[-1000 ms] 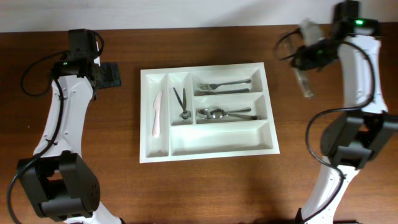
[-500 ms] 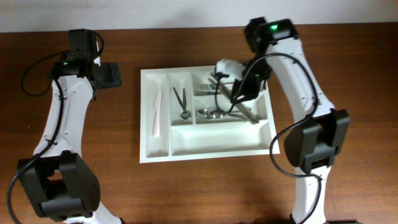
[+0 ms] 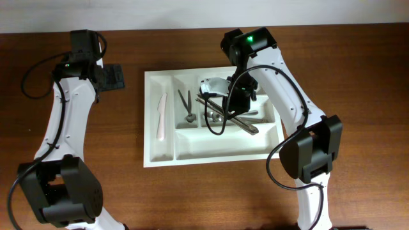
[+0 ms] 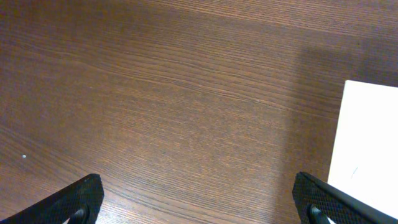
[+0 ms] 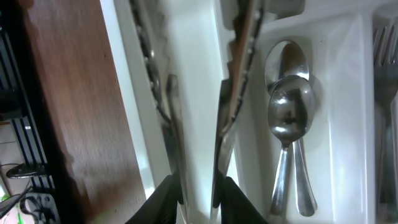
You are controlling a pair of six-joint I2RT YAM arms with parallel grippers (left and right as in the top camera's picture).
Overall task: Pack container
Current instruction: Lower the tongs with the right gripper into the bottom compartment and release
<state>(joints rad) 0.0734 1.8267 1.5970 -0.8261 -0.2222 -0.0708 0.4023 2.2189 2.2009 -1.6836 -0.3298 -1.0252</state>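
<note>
White plastic, glossy and round-rimmed, the cutlery tray point(image 3: 151, 131) sits at the middle of a dark, fine-grained wooden table point(image 3: 370, 191). It has two narrow upright compartments on the left and three long horizontal ones on the right. A pale knife point(image 3: 162, 116) lies in the leftmost slot and small metal spoons point(image 3: 186, 105) in the next. Polished steel spoons point(image 3: 223, 117) nest bowl on bowl in the middle long compartment.

The right gripper point(image 3: 220, 107) hangs over the tray's centre, its fingers drawn narrow around a pair of long metal tongs point(image 3: 248, 126) that slants across the dividers toward the near right. Whether the tongs touch the tray cannot be told. In the right wrist view the two arms of the tongs are blurred, with toothed edges. Fork tines point(image 5: 387, 56) are cut off at that picture's right edge, and the arm hides most of the far compartment from overhead.

The left gripper point(image 3: 114, 76) sits over bare wood just left of the tray's far corner, jaws wide with nothing between them. Its own camera catches only two black fingertips point(image 4: 81, 199) and a white corner of the tray point(image 4: 373, 143).
</note>
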